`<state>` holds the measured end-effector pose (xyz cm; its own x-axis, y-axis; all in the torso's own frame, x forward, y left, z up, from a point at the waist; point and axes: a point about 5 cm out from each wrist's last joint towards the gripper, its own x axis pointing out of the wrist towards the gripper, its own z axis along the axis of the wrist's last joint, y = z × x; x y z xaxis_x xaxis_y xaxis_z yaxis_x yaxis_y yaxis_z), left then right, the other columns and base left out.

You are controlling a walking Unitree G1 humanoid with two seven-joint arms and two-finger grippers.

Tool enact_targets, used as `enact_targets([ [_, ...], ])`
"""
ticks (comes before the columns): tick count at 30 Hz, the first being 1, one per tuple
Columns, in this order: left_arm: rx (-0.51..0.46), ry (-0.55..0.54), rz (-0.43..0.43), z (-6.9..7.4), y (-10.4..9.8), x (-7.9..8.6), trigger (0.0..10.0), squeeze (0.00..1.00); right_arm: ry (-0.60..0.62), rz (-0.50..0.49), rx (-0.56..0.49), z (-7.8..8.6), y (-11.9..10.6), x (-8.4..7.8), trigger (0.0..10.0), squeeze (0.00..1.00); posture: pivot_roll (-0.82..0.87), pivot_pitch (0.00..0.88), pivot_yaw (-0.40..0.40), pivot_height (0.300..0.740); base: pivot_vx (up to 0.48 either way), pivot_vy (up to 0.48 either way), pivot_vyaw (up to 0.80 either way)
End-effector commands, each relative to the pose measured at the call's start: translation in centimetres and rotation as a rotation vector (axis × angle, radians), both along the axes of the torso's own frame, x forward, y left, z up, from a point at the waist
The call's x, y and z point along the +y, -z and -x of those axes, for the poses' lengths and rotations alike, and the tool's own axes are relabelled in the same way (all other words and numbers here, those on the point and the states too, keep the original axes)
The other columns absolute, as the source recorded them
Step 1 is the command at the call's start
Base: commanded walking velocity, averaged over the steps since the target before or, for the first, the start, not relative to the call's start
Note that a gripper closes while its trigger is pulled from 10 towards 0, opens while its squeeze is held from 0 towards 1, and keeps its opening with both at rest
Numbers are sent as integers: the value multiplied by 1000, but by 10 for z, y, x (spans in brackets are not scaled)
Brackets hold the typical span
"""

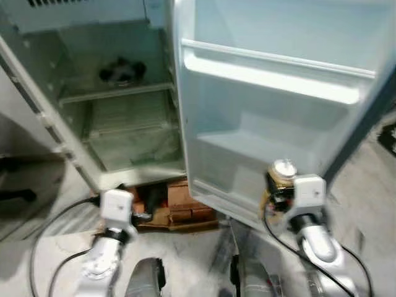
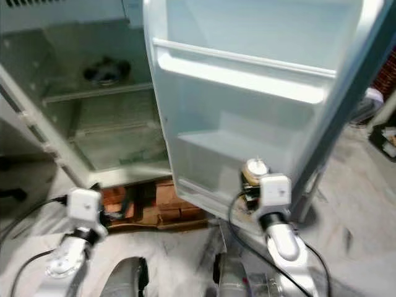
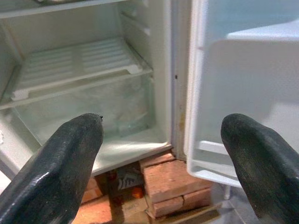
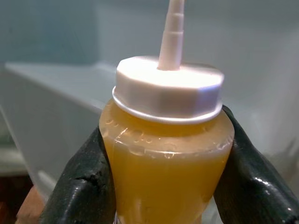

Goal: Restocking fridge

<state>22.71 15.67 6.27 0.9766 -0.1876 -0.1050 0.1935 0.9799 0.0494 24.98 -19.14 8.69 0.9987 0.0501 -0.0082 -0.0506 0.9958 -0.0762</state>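
Two black fingers of my right gripper (image 4: 168, 186) are squeezing a sauce bottle (image 4: 167, 154); its nozzle risks snagging the door shelf (image 1: 272, 77) above. My left gripper (image 3: 163, 154) is hanging open.

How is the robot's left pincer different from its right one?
The left pincer is open and holds nothing; the right pincer is shut on a yellow bottle. The left faces the fridge shelves; the right is up at the open door. The left sits lower, near the bricks. Both have two black fingers.
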Motion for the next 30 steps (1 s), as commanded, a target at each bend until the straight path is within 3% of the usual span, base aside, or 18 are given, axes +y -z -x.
enact_targets([
  [1, -1, -28, -26, 1, -1, 10, 10000, 0, -34, -22, -20, -2, -4, 10, 10000, 0, -13, 52, 29, 614, 379, 0, 0],
  [4, 5, -31, -25, 1, 0, 10, 10000, 0, -33, -21, -21, -2, -4, 10, 10000, 0, -11, 51, 28, 614, 347, 0, 0],
  [23, 8, -41, -25, 2, 2, 10, 10000, 0, -59, -26, -25, -4, -4, 11, 10000, 0, -7, 44, 24, 614, 0, 0, 0],
  [30, 6, -49, -30, 2, 2, 11, 10000, 0, -70, -28, -27, -7, -3, 14, 10000, 0, -1, 43, 21, 574, 0, 0, 0],
])
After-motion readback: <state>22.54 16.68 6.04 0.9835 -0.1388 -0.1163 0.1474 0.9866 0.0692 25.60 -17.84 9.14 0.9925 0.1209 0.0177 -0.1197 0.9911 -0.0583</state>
